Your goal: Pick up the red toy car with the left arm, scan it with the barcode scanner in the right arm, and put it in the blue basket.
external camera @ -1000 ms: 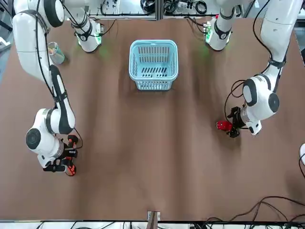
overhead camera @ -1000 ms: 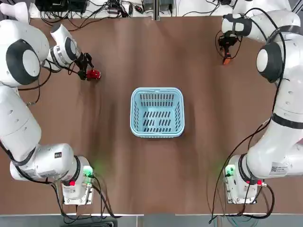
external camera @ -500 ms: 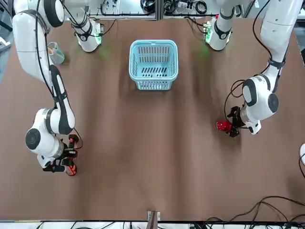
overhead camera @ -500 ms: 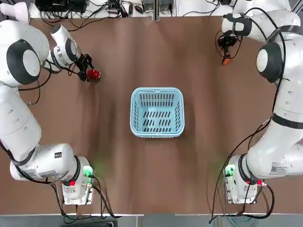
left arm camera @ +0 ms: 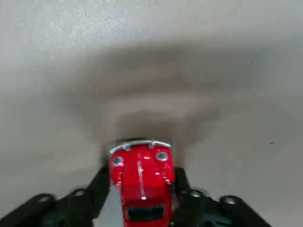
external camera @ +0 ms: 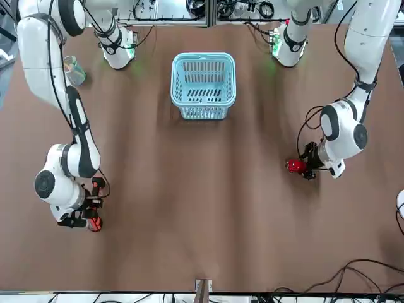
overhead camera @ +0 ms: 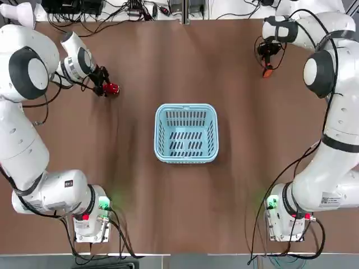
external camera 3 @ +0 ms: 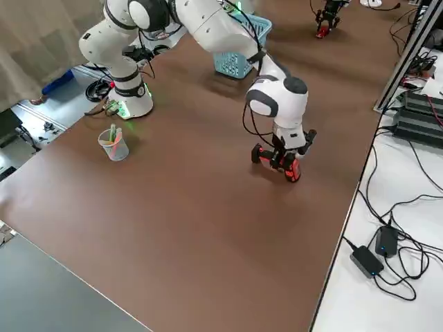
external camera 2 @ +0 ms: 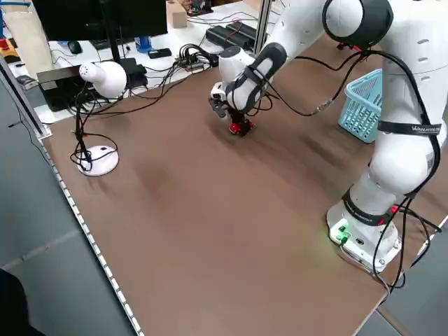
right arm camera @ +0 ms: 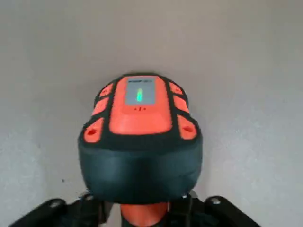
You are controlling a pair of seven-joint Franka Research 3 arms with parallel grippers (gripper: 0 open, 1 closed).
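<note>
Where fingers (left arm camera: 100,191) close (snugly), car (left arm camera: 143,182).

Scanner's handle (right arm camera: 144,213) cut off by right wrist view's edge.

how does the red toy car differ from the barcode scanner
The red toy car is glossy red with chrome trim, while the barcode scanner is black and orange. The car has round headlights at its front; the scanner has a small lit screen on its head. Both sit between a gripper's jaws, car left, scanner right.

Glossy red-painted toy car (left arm camera: 144,184), its bumper (left arm camera: 140,144) shiny like chrome.
</note>
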